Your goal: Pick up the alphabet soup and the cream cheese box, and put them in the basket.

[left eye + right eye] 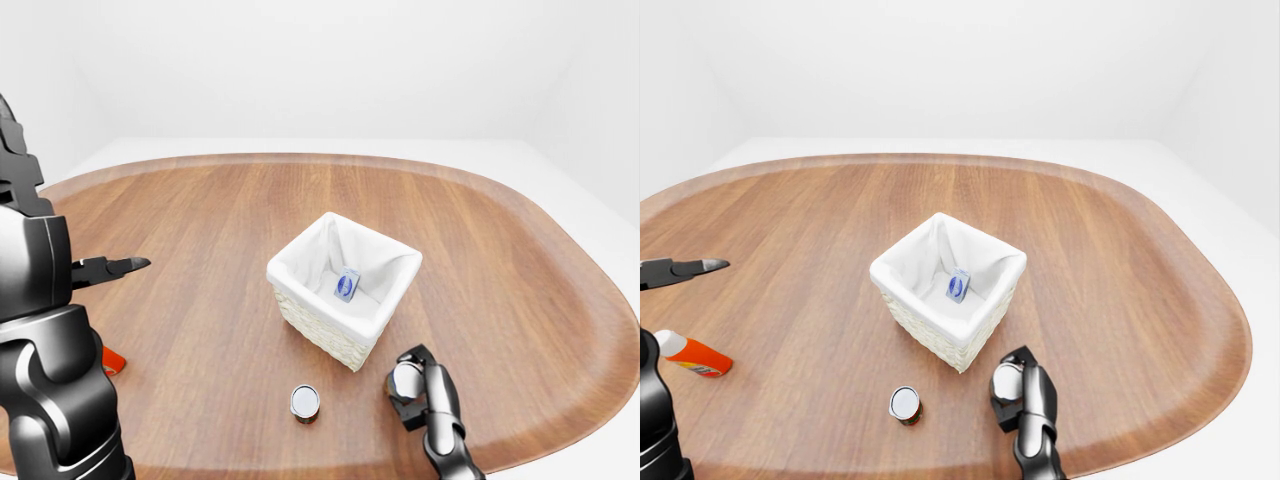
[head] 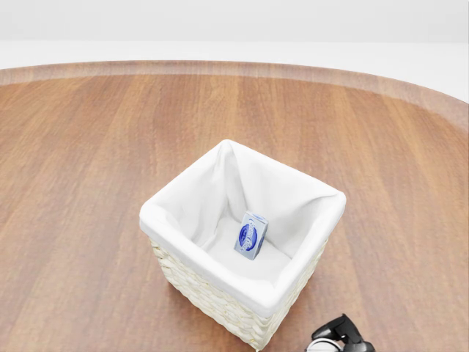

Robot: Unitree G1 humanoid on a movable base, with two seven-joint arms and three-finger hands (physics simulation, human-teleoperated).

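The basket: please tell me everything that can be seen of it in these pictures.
The basket is a square box of pale woven wicker with a white cloth lining folded over its rim. It stands upright on the brown wooden table, turned so that one corner points to the bottom of the head view. Inside, a small blue and white cream cheese box leans on its floor. No hand touches it; the right hand is apart, near its lower corner.

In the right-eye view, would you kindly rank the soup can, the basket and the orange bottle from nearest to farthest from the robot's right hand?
From the right hand:
1. Soup can, held between the hand's fingers.
2. Basket, up and left of the hand, with the cream cheese box inside.
3. Orange bottle, lying at the far left edge.
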